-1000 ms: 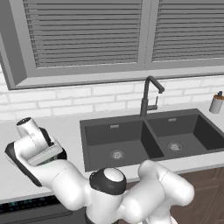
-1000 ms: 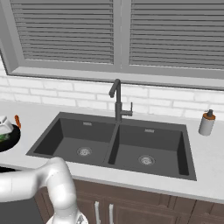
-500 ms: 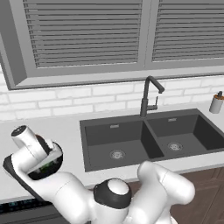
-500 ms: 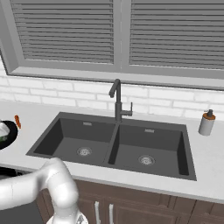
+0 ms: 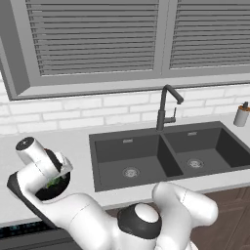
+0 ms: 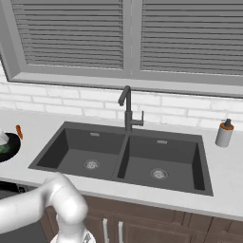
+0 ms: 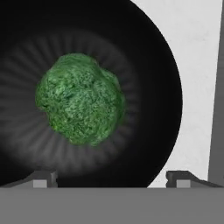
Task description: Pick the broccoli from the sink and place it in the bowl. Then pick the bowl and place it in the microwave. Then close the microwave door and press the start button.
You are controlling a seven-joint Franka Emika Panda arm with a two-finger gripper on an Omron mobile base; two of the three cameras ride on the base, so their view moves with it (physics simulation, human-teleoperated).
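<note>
The bright green broccoli (image 7: 79,99) lies at the bottom of the glossy black bowl (image 7: 153,65), free of the fingers. My gripper (image 7: 111,179) hangs just above it, open, with one dark fingertip at each side of the bowl's near rim. From the left base camera, the bowl (image 5: 49,191) stands on the counter left of the sink (image 5: 161,155), with the white hand and gripper (image 5: 54,172) over it and a bit of the broccoli (image 5: 53,181) showing. The bowl (image 6: 9,148) also sits at the left edge of the right base view. The microwave and its door are out of view.
A black gooseneck faucet (image 5: 166,105) rises behind the divider of the sink (image 6: 124,156). A soap dispenser (image 6: 224,134) stands on the counter at the right. A small orange thing (image 6: 19,130) lies just behind the bowl. White counter (image 7: 197,65) runs beside the bowl.
The hand has sunk a little closer over the bowl and the jaws have spread wider. The broccoli now lies loose in the bowl.
</note>
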